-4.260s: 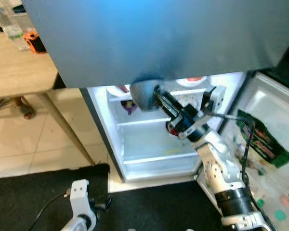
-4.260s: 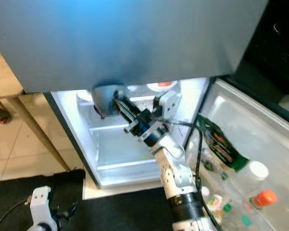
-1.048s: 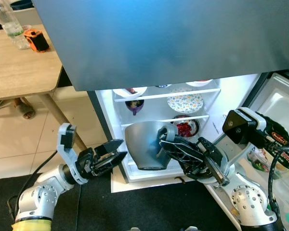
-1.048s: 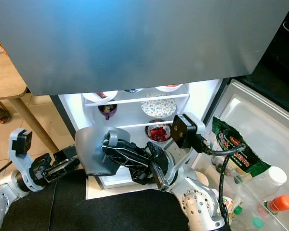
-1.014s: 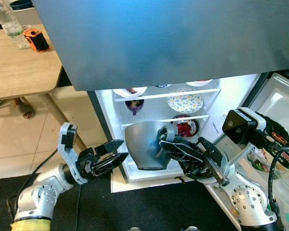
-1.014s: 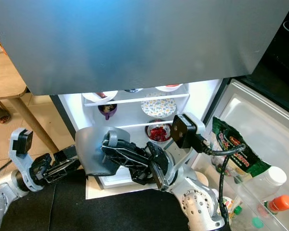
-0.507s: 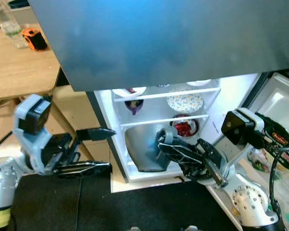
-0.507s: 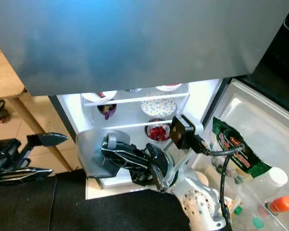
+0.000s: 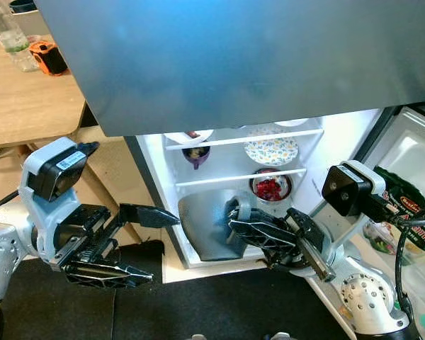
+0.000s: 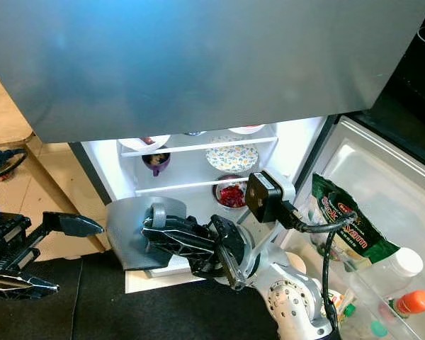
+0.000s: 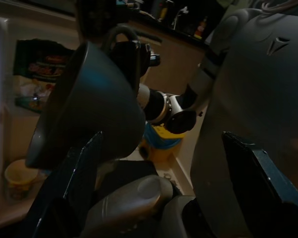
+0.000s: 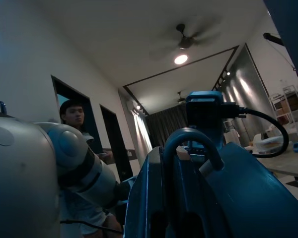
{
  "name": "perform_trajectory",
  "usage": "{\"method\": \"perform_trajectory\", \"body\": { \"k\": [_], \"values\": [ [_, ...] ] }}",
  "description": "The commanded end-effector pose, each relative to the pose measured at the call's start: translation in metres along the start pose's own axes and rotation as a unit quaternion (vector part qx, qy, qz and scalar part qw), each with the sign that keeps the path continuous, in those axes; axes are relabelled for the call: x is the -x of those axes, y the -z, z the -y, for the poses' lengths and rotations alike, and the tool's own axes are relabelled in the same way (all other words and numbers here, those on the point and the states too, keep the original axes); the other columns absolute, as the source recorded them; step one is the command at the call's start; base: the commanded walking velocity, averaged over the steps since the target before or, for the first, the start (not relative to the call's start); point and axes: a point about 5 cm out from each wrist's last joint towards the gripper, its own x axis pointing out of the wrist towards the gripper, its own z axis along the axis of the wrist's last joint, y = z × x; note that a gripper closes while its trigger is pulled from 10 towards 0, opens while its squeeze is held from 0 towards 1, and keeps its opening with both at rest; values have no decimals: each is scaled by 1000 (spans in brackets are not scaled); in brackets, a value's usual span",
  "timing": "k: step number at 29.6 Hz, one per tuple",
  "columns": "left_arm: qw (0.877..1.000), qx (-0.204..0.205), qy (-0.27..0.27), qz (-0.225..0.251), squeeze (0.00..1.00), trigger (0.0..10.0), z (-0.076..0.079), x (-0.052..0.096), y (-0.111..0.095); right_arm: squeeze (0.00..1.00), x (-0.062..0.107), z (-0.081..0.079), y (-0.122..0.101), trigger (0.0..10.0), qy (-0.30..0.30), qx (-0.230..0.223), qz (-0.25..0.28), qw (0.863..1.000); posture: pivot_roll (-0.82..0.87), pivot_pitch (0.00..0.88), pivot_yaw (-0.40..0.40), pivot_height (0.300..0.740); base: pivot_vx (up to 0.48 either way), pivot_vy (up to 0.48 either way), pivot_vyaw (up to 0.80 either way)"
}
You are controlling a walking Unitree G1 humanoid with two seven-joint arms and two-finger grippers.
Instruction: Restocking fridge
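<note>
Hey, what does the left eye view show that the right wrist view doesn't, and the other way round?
Left eye view alone: the lit fridge shelves with a purple cup, a patterned plate and a bowl of red food, a wooden table, and the open left tool.

Right wrist view alone: a person by a doorway, a ceiling fan and a ceiling light.

Shared: the grey pot, held at its handle by the right tool.
</note>
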Motion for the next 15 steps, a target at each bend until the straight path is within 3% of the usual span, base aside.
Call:
{"method": "perform_trajectory", "body": {
  "k": [1,8,15],
  "values": [
    [1000,2,9,-22,0,10000,4,-2,-6,0,-8,-6,0,10000,-32,0,-10,999,-7,143,53,740,0,0,0],
    [999,-15,14,-34,0,10000,3,-2,-14,0,-11,-11,2,10000,-53,-8,-19,998,-13,141,56,740,0,0,0],
    [997,-68,-24,-41,0,10000,2,13,-41,0,-10,-16,4,10000,-66,-21,-32,997,-14,139,56,740,0,0,0]
  ]
}}
